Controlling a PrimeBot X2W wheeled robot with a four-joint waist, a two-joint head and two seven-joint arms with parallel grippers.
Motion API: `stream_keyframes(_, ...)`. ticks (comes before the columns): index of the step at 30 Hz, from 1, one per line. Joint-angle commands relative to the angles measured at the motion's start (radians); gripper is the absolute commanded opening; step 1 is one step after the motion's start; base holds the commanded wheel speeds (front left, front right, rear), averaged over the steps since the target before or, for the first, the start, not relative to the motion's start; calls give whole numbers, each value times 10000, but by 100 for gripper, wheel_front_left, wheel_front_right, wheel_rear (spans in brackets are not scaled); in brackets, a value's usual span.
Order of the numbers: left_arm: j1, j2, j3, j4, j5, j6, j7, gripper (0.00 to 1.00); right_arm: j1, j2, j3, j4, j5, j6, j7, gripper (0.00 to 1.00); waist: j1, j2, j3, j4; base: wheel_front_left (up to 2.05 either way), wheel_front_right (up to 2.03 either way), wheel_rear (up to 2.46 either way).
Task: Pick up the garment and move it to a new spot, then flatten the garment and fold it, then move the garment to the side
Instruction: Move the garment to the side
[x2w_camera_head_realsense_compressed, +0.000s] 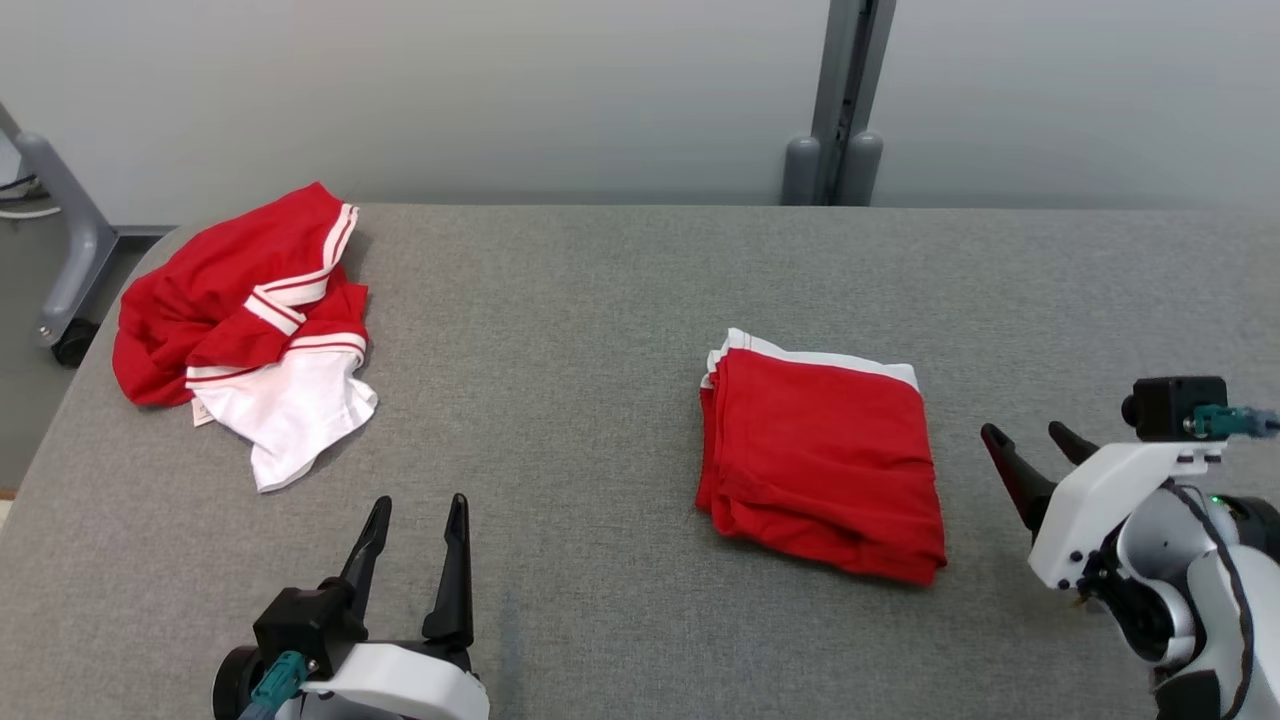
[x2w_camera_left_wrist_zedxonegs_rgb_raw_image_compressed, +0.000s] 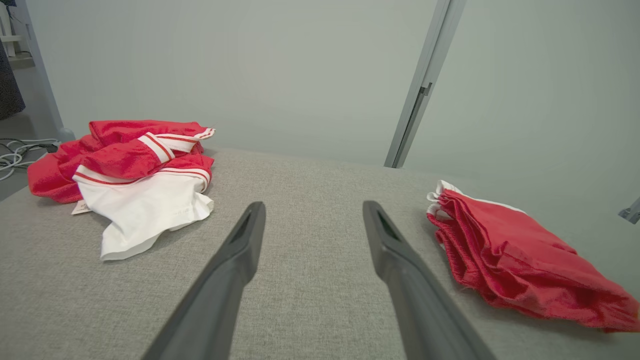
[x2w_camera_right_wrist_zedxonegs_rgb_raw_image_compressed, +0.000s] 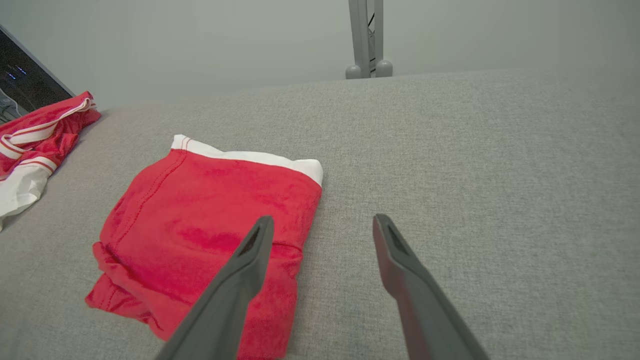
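Head view showed two garments on the grey table (x2w_camera_head_realsense_compressed: 600, 300). One folded red garment (x2w_camera_head_realsense_compressed: 820, 460), with a white edge along its far side, lay right of centre. One crumpled red-and-white garment (x2w_camera_head_realsense_compressed: 240, 310) was heaped near the far left corner, well apart from the first. A single small pale label (x2w_camera_head_realsense_compressed: 203, 412) stuck out at the near left edge of the crumpled heap; any writing on it was too small to read.

Two grippers were in view. The left gripper (x2w_camera_head_realsense_compressed: 420, 500) sat at the near edge, left of centre, pointing away across the table with its jaws wide apart and empty. The right gripper (x2w_camera_head_realsense_compressed: 1022, 430) was near the right side of the folded garment, angled up and leftward, its jaws likewise apart and empty. In the right wrist view one finger (x2w_camera_right_wrist_zedxonegs_rgb_raw_image_compressed: 240, 280) overlapped that garment's near corner; contact could not be told.
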Motion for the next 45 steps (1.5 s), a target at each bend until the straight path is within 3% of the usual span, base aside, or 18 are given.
stream_keyframes(1, -192, 48, 13, -1, -72, 11, -18, 100, -192, -215, 104, 75, 154, 5, 180, 100, 0, 0, 180, 182, 0, 0, 0)
stream_keyframes(12, -634, 43, -128, 22, -139, -15, -18, 100, -1682, -1268, 1476, 1513, 2312, 5, 2160, 100, 0, 0, 905, 1034, 0, 0, 0)
stream_keyframes(22, -768, 43, -172, -19, -190, 55, -18, 100, -2354, -1501, 2273, 2856, 3118, 5, 2330, 100, 0, 0, 1145, 1347, 0, 0, 0)
stream_keyframes(23, -778, 43, -173, -28, -191, 60, -18, 100, -2402, -1519, 2366, 2941, 3164, 5, 2270, 65, 0, 0, 1162, 1354, 0, 0, 0)
stream_keyframes(24, -778, 43, -173, -28, -191, 60, -18, 100, -2402, -1519, 2366, 2941, 3164, 5, 2270, 65, 0, 0, 1162, 1354, 0, 0, 0)
stream_keyframes(25, -791, 43, -170, -41, -186, 69, -18, 100, -2447, -1527, 2455, 3017, 3220, 5, 2211, 43, 0, 0, 1180, 1356, 0, 0, 0)
stream_keyframes(27, -795, 43, -160, -72, -163, 80, -18, 100, -2517, -1577, 2653, 3118, 3282, 5, 2042, 29, 0, 0, 1223, 1345, 0, 0, 0)
stream_keyframes(29, -803, 41, -151, -87, -112, 70, -18, 100, -2668, -1689, 2836, 3155, 3256, 5, 1735, 0, 0, 0, 1288, 1310, 0, 0, 0)
stream_keyframes(37, -1118, 39, -129, -151, 160, -119, -18, 100, -3373, -2161, 3837, 3333, 3301, 4, 832, 0, 0, 0, 1706, 677, 0, 0, 0)
stream_keyframes(45, -1490, 43, -373, -213, 371, -259, -18, 100, -4164, -2602, 4609, 3443, 3388, 4, 261, 0, 0, 0, 2134, -746, 0, 0, 0)
